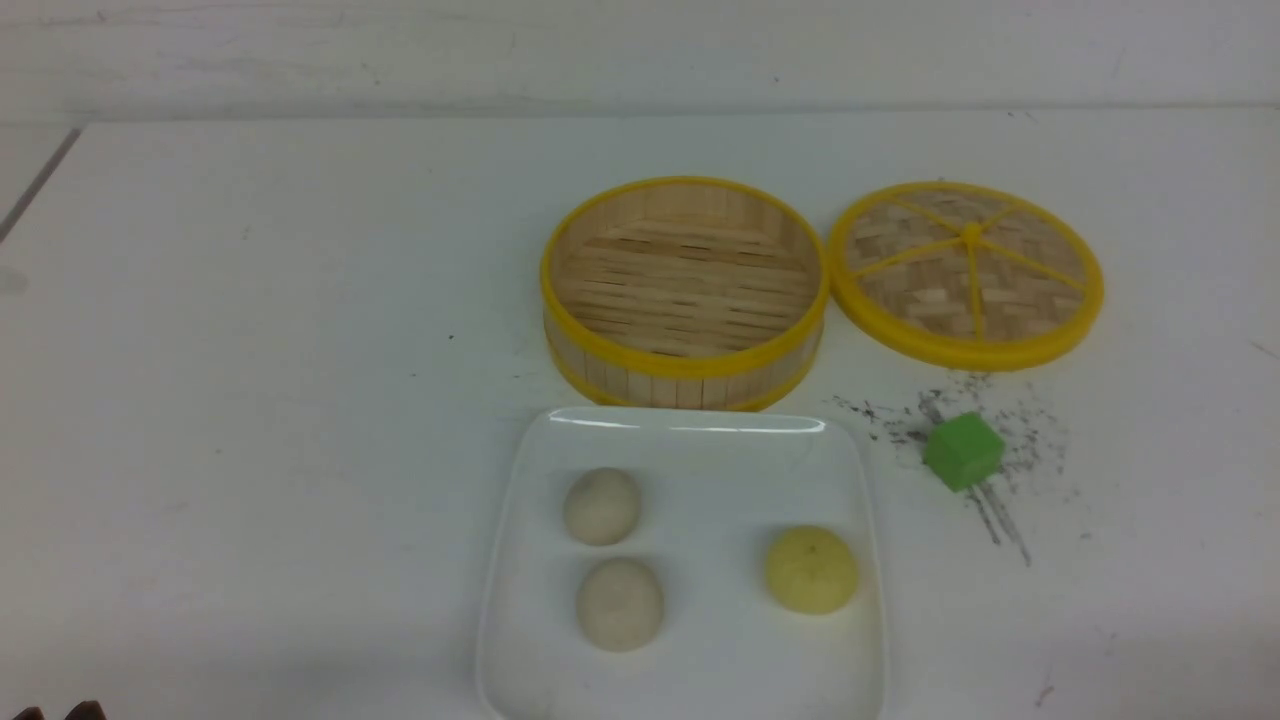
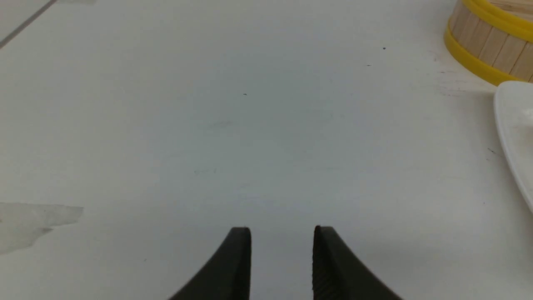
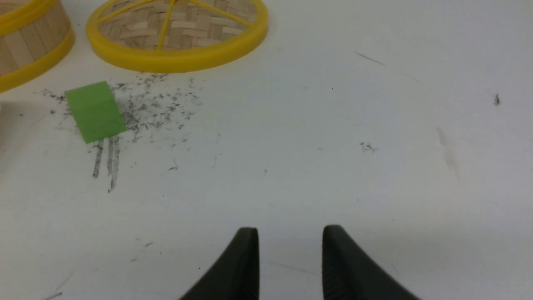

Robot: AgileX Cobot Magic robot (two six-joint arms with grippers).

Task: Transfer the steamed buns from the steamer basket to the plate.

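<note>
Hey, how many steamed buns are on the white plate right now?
3. All on the plate: off-white bun at left, another off-white bun nearer the robot, pale yellow bun at right. The steamer basket is empty.

light: bright, even | glare: streak on plate (image 1: 690, 426) far rim | shadows: faint | focus: slightly soft

The plate (image 1: 520, 560) is cut off at its near edge in the front view; the left wrist view catches only one rim. The basket (image 2: 487, 46) shows as a cut-off piece of wall in both wrist views. The lid's (image 3: 179, 54) far part is cropped. Each pincer, left (image 2: 282, 233) and right (image 3: 290, 234), shows only its tips.
</note>
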